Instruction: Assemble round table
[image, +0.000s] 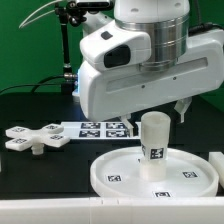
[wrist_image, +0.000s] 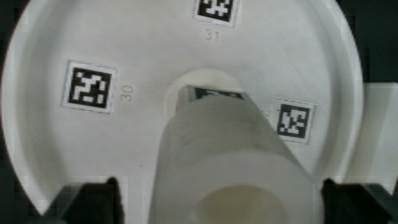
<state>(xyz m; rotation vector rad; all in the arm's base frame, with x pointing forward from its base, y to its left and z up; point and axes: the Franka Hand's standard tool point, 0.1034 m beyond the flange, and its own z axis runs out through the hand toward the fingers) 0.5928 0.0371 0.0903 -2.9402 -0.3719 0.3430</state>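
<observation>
The large rimmed round disc (image: 105, 178) lies flat on the table near the front. The short cylinder leg (image: 152, 140) stands upright at its middle. The cross-shaped four-arm piece (image: 35, 138) lies apart on the exterior view's left. My gripper (image: 156, 108) hangs just above the leg's top and is open. In the wrist view the leg (wrist_image: 222, 150) rises from the disc (wrist_image: 125, 60) between my two dark fingers (wrist_image: 80, 200), with a gap on each side. My gripper (wrist_image: 222, 205) holds nothing.
The marker board (image: 100, 128) lies flat behind the disc, between it and the robot's base. A black stand with cables (image: 70, 40) rises at the back left. A white edge (image: 217, 165) shows at the far right.
</observation>
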